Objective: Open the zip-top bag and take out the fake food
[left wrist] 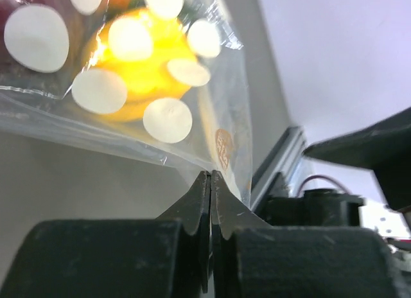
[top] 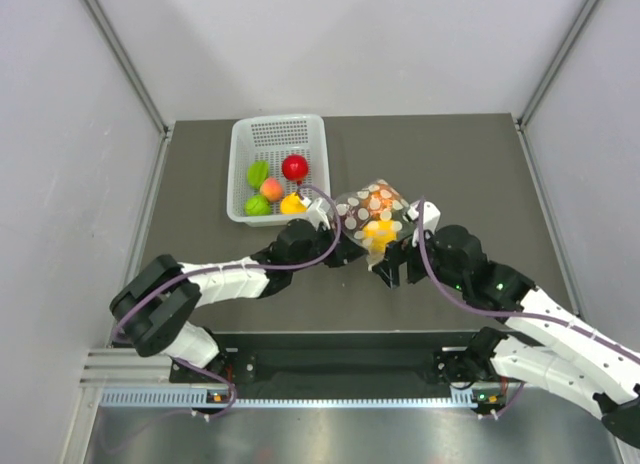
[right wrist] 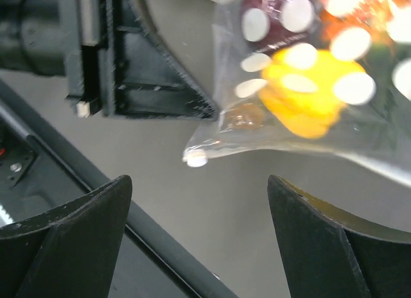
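Note:
The clear zip-top bag (top: 372, 216) with cream polka dots rests on the table's middle, its near edge lifted. Inside it I see the yellow pepper (top: 380, 230), an orange piece (top: 385, 199) and a dark maroon piece (right wrist: 273, 25). My left gripper (top: 345, 246) is shut on the bag's near edge; in the left wrist view the fingertips (left wrist: 210, 177) pinch the plastic, with the pepper (left wrist: 138, 67) above. My right gripper (top: 392, 267) is open and empty just beside the bag; in the right wrist view (right wrist: 199, 201) the bag's corner (right wrist: 199, 153) shows above the wide gap between its fingers.
A white perforated basket (top: 275, 134) stands at the back left, holding a red apple (top: 294, 167), green pieces (top: 258, 173), a peach piece (top: 271, 189) and a yellow piece (top: 292, 203). A metal rail (top: 330, 394) runs along the near edge.

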